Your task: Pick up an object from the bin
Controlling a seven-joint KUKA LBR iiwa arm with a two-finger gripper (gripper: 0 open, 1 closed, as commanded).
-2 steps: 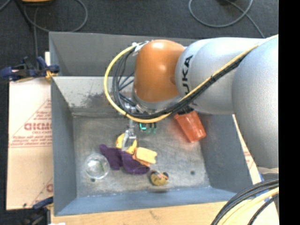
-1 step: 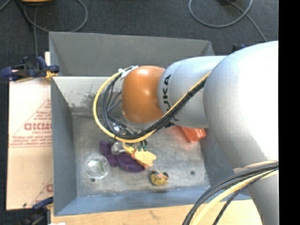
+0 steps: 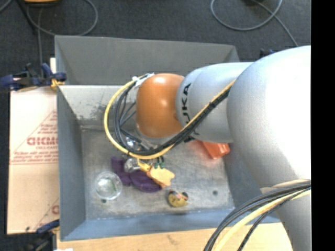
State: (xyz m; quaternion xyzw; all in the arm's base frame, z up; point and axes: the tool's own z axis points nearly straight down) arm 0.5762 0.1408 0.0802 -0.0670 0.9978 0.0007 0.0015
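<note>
The gripper (image 3: 139, 163), its spread impossible to tell, hangs over the purple thing (image 3: 137, 181): centre where it meets the yellow piece (image 3: 163, 177)

Single camera, set above the grey metal bin (image 3: 146, 56), angled down from one side; near enough to take in the whole bin with dark floor (image 3: 157, 9) around it; arm (image 3: 261, 103) enters from the right.
</note>
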